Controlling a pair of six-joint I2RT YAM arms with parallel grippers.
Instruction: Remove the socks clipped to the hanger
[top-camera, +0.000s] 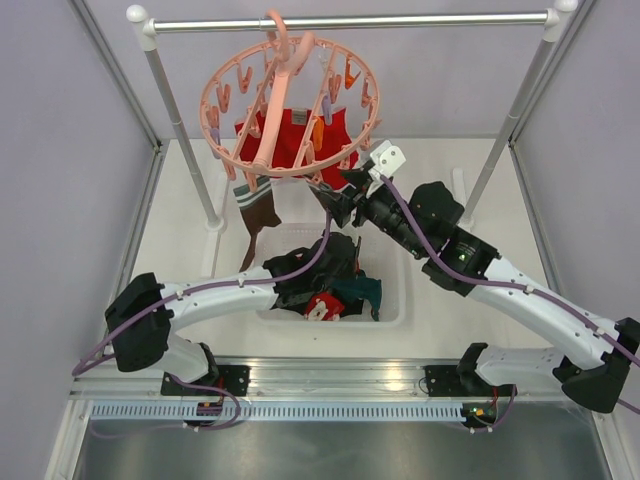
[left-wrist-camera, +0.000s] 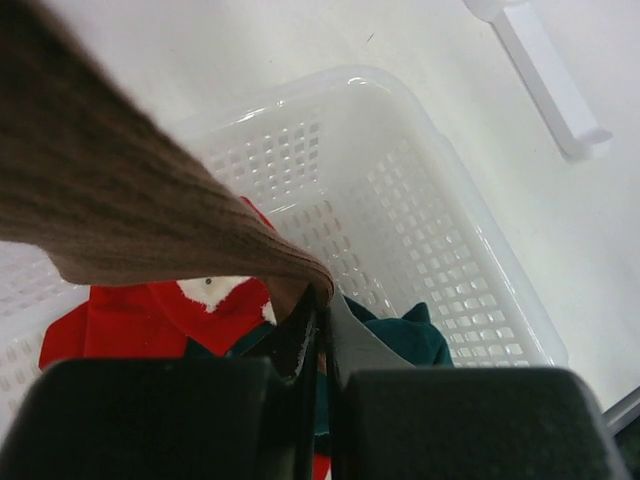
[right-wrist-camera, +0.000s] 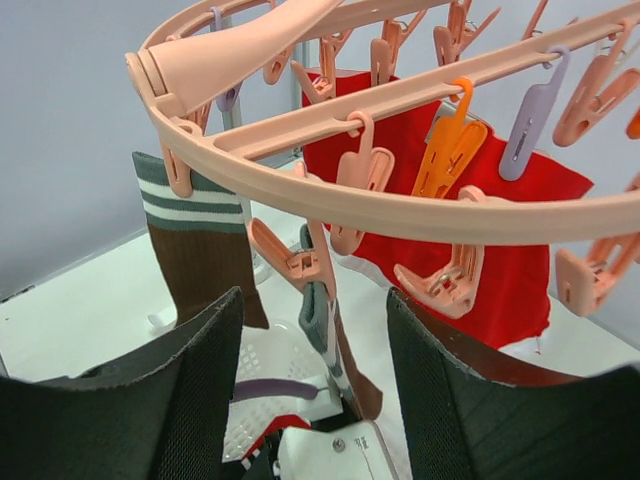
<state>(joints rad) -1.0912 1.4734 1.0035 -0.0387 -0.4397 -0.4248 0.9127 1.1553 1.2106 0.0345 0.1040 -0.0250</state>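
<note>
Brown sock (left-wrist-camera: 130, 190) fabric fills the left wrist's view, its end pinched flat in the fully closed left end effector (left-wrist-camera: 318, 300). It runs up and out of that view, and the far end is still clipped to the hanger. Right beneath sits a white perforated basket (left-wrist-camera: 450, 250), placed mid-worktop toward the near edge, with a red sock with white marks (left-wrist-camera: 150, 310) and a teal sock (left-wrist-camera: 410, 340) inside.

Toward the far edge, the pink hanger (right-wrist-camera: 400, 205) hangs from a grey rail (top-camera: 350, 21). A plain red sock (right-wrist-camera: 500, 260), a dark sock with a striped cuff (right-wrist-camera: 200, 250) and a thin greyish one (right-wrist-camera: 335, 350) are clipped to it. The right end effector (right-wrist-camera: 315, 300) is spread wide just below the ring, touching nothing.

To my eye, the left should let go only while it is squarely over the basket, so the sock drops inside. The right would do best to squeeze open the clip holding that sock, while the left draws the sock down, steadily, since the hanger looks free to swing.
</note>
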